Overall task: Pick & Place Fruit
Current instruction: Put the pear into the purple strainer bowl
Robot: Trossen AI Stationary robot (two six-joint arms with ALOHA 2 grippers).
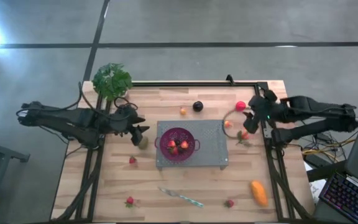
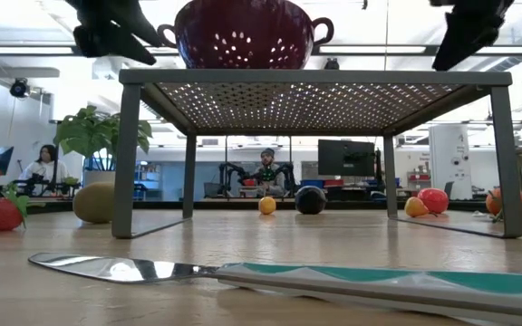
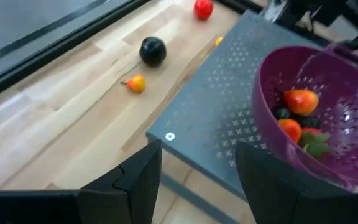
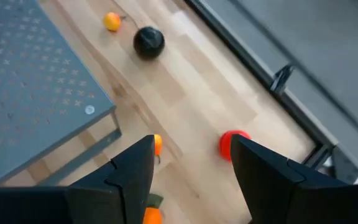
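A purple colander with strawberries in it stands on a grey perforated stand. My left gripper hovers open at the stand's left end, above an olive kiwi, with nothing between its fingers. My right gripper hovers open at the stand's right end, also with nothing between its fingers. Below it lie a small orange piece, an orange fruit with green leaves and a pink-red ball. A dark plum and another orange piece lie behind the stand. An oblong orange fruit lies near right.
A knife lies near the front edge, with strawberries to either side and one more left of the stand. A leafy plant stands at the far left corner. A black rail runs along the far edge.
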